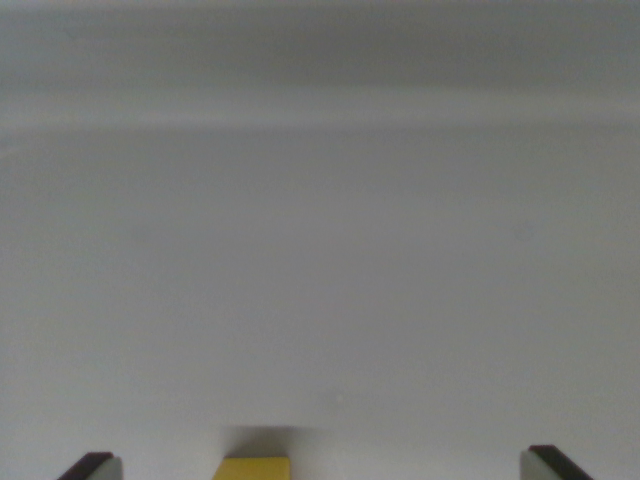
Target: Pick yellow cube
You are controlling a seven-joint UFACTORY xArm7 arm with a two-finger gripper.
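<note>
Only the top of the yellow cube [252, 468] shows, at the bottom edge of the wrist view, slightly left of centre, with a soft shadow just beyond it. My gripper [320, 466] is open. Its two dark fingertips [92, 465] poke in at the bottom left and bottom right corners, far apart. The cube lies between them, closer to the left finger and touching neither. The lower part of the cube is cut off by the frame edge.
A plain light grey surface [320, 250] fills the view. A faint lighter band runs across the top.
</note>
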